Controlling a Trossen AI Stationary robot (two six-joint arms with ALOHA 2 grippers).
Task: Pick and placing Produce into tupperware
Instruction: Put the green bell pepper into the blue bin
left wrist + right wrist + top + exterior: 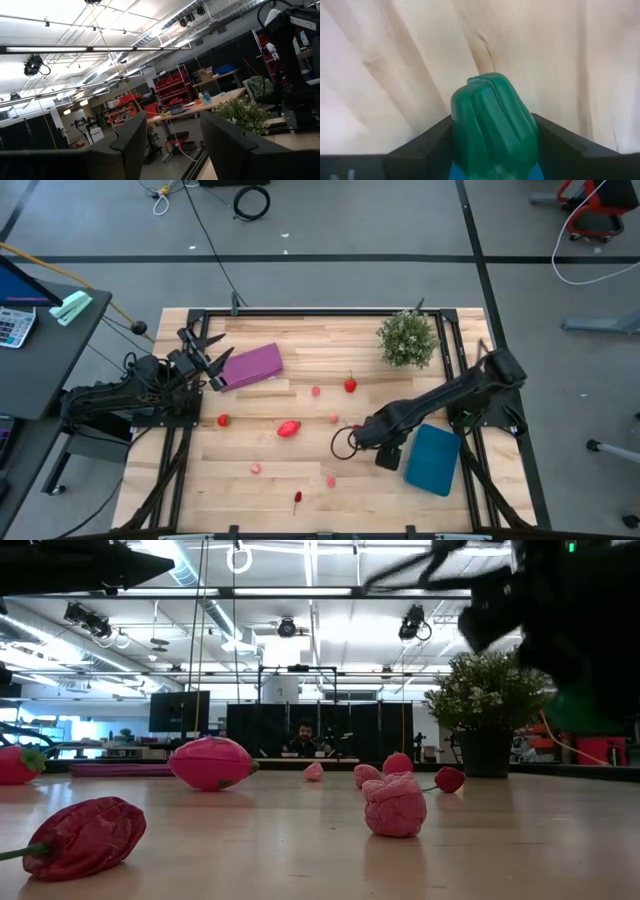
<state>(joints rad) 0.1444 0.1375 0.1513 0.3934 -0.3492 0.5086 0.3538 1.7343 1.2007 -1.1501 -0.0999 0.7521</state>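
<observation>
My right gripper hangs over the table's middle right, just left of the teal tupperware, and is shut on a green toy pepper. That pepper also shows as a green patch under the dark arm in the low view. Several red and pink produce pieces lie loose on the wood, among them a strawberry and a larger red piece. My left gripper is raised at the table's far left, open, with nothing between its fingers. My right gripper pinches the green pepper by its two ribbed sides between its two fingers. The fingers point down from above. The pepper sits lengthwise between them, its rounded end toward the wood and clear of the table.
A flat purple object lies at the far left beside my left gripper. A potted green plant stands at the far right. Pink and red pieces lie scattered across the middle and near part of the table.
</observation>
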